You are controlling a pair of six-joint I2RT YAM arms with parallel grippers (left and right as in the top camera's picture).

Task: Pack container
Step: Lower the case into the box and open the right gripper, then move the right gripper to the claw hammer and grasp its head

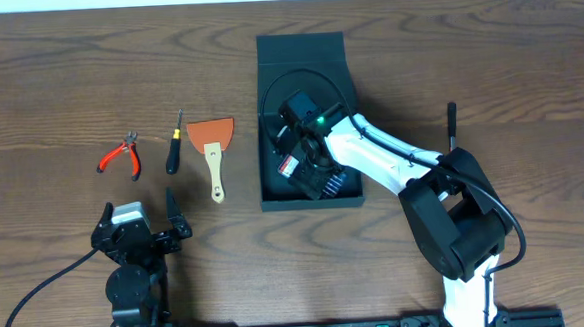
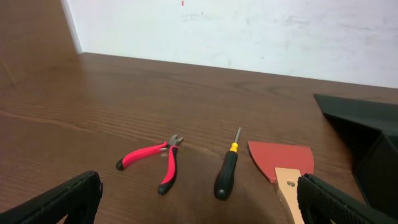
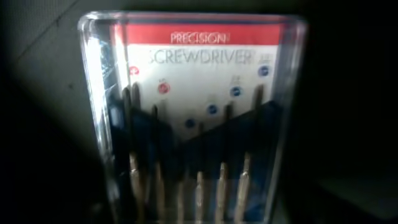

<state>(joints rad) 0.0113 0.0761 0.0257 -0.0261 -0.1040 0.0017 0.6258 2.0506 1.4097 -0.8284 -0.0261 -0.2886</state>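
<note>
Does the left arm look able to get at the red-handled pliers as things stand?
Probably yes. The pliers lie on the table just ahead of the open left gripper, apart from the screwdriver; nothing stands between them.

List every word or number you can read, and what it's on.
"PRECISION": red band on the card in the clear screwdriver case.
"SCREWDRIVER": white card just below; its end is blurred.
Round coloured marks on the card: too blurred to read.
</note>
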